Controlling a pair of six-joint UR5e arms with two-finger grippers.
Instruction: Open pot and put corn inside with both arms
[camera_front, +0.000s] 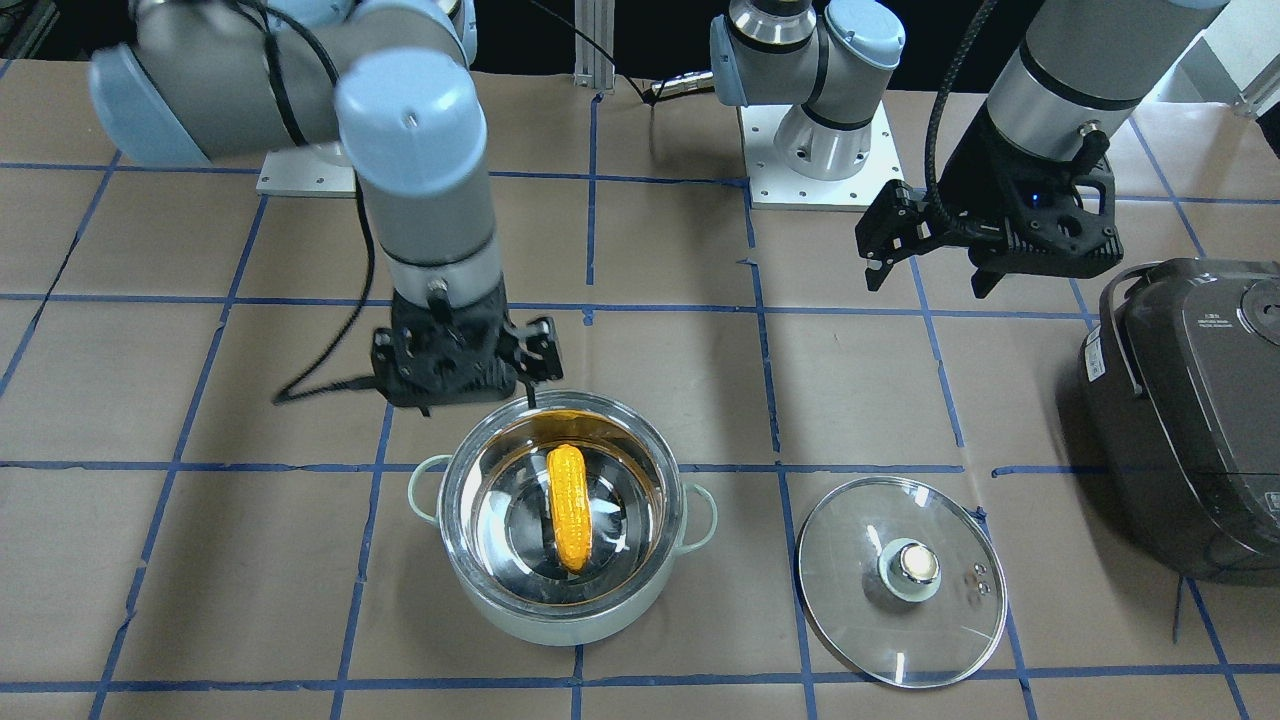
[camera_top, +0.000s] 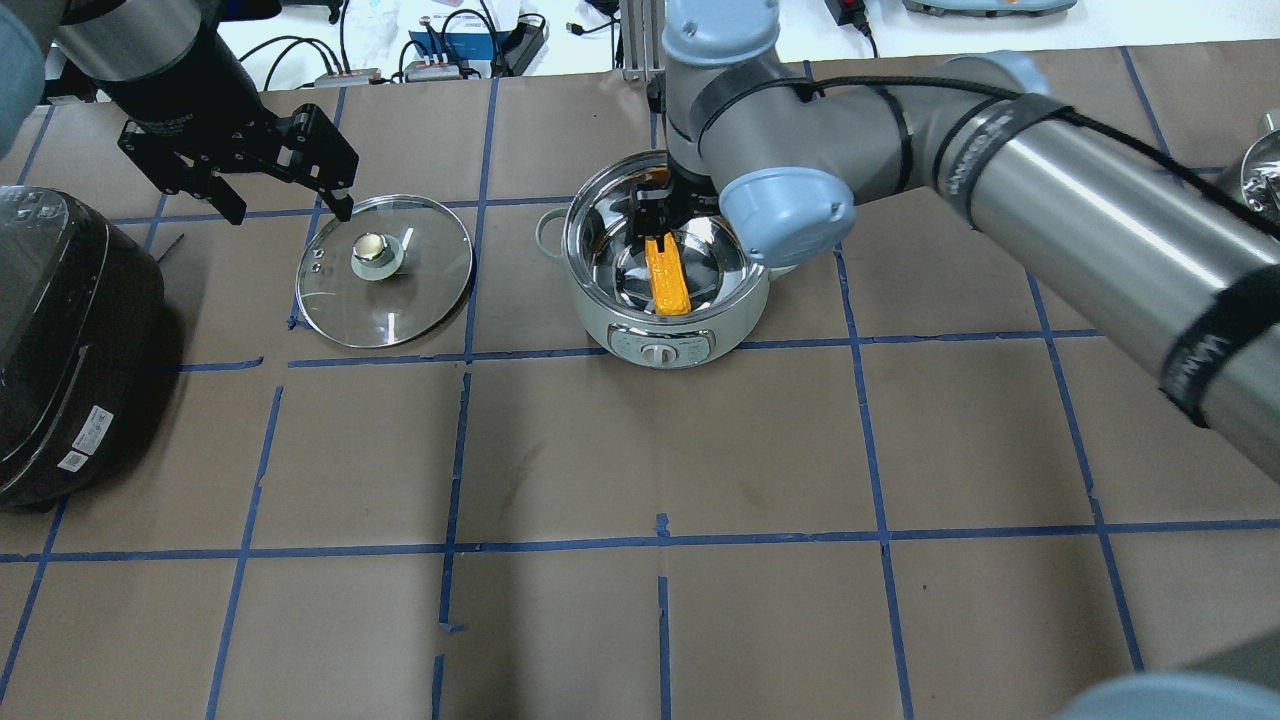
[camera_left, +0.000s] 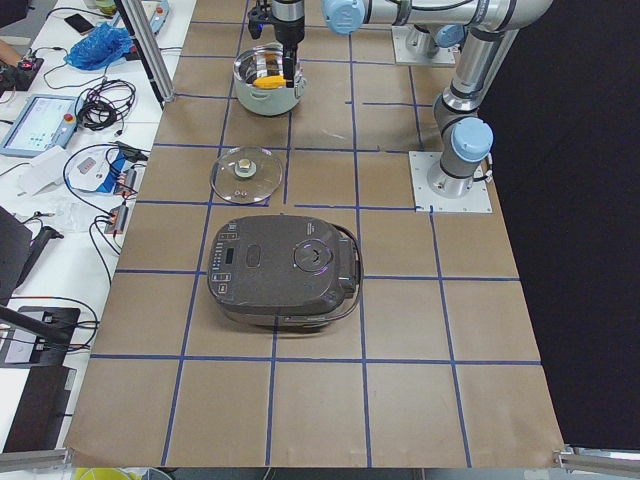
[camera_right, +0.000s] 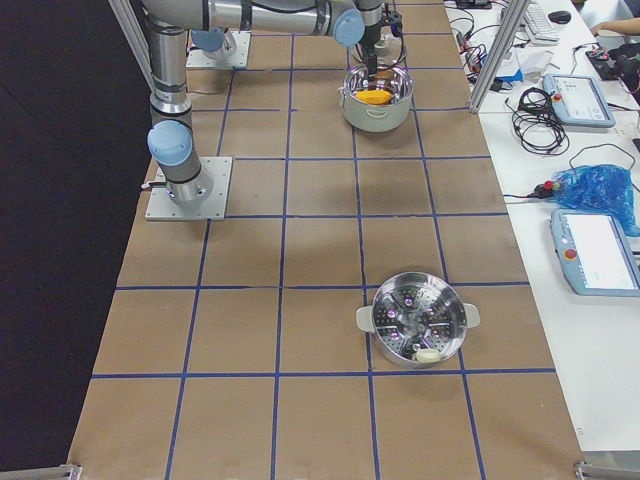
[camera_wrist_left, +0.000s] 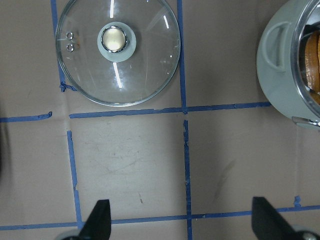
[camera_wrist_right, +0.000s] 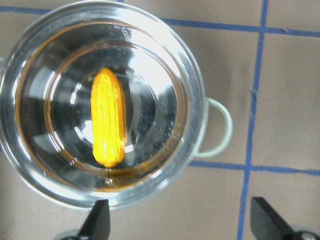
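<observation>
The mint-green pot (camera_front: 560, 622) stands open with the yellow corn (camera_front: 568, 505) lying on its steel bottom. The corn shows in the overhead view (camera_top: 667, 280) and the right wrist view (camera_wrist_right: 107, 117) too. The glass lid (camera_front: 900, 620) lies flat on the table beside the pot, knob up. My right gripper (camera_front: 460, 385) hangs open and empty just above the pot's rim (camera_wrist_right: 192, 100); it touches nothing. My left gripper (camera_top: 285, 205) is open and empty, raised above the table behind the lid (camera_wrist_left: 117, 75).
A dark grey rice cooker (camera_top: 60, 340) sits at the table's left end, next to the lid. A steel steamer pot (camera_right: 415, 320) stands far off at the right end. Blue tape lines grid the brown table cover.
</observation>
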